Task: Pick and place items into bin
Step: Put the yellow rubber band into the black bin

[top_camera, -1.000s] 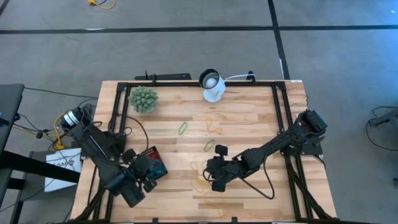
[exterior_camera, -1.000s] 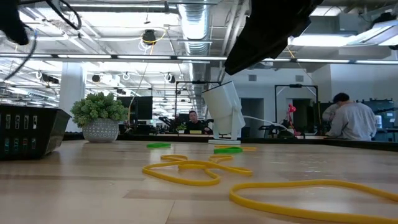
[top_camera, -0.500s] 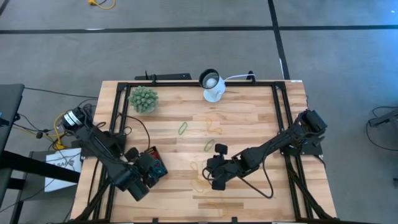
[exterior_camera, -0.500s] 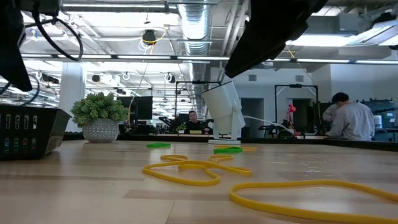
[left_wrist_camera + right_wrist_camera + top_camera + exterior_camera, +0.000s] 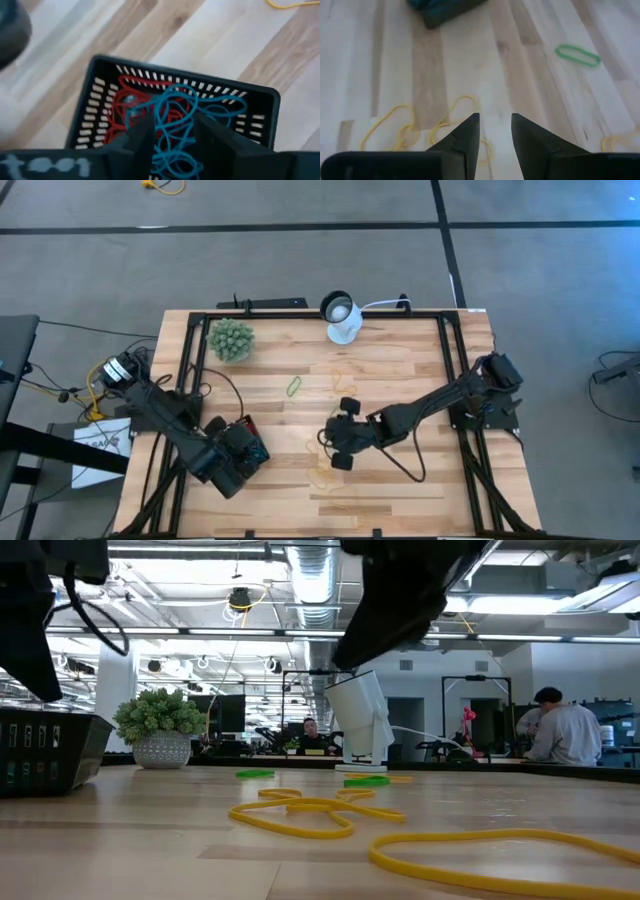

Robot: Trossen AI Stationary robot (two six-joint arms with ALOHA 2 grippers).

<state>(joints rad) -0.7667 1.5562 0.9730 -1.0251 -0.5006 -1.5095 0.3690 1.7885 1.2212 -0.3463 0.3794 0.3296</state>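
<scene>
A: What lies closest to the low camera?

B: A big yellow loop [image 5: 500,858] fills the lower right of the low view, flat on the wooden table [image 5: 130,850]. A little behind it, in the centre, is a second yellow loop [image 5: 310,812], twisted. Further back are two green loops [image 5: 367,780], small, near the base of the white lamp device [image 5: 362,720].

A: And the bin?

B: The black bin [image 5: 243,446] is in the lower left part of the high view, and the left gripper [image 5: 228,470] hangs directly above it. In the left wrist view the slotted wall of the bin [image 5: 100,95] is clear, with red loops [image 5: 120,107] and blue loops [image 5: 175,117] tangled inside.

A: Is that gripper holding something?

B: Its two fingers [image 5: 140,142] stand a little apart, with a narrow gap. I see nothing between them.

A: The right one?

B: The right gripper [image 5: 340,442] is in the middle of the high view, above the yellow loops. In its wrist view the fingers [image 5: 467,132] are also slightly apart and empty. Under them lies a yellow loop [image 5: 407,132], and one green loop [image 5: 577,55] is in the upper right of that frame.

A: What stands at the far side?

B: The fuzzy plant ball [image 5: 230,339] at the upper left of the table, and the lamp device at the top centre. In the low view, people [image 5: 563,730] are in the room behind.
</scene>
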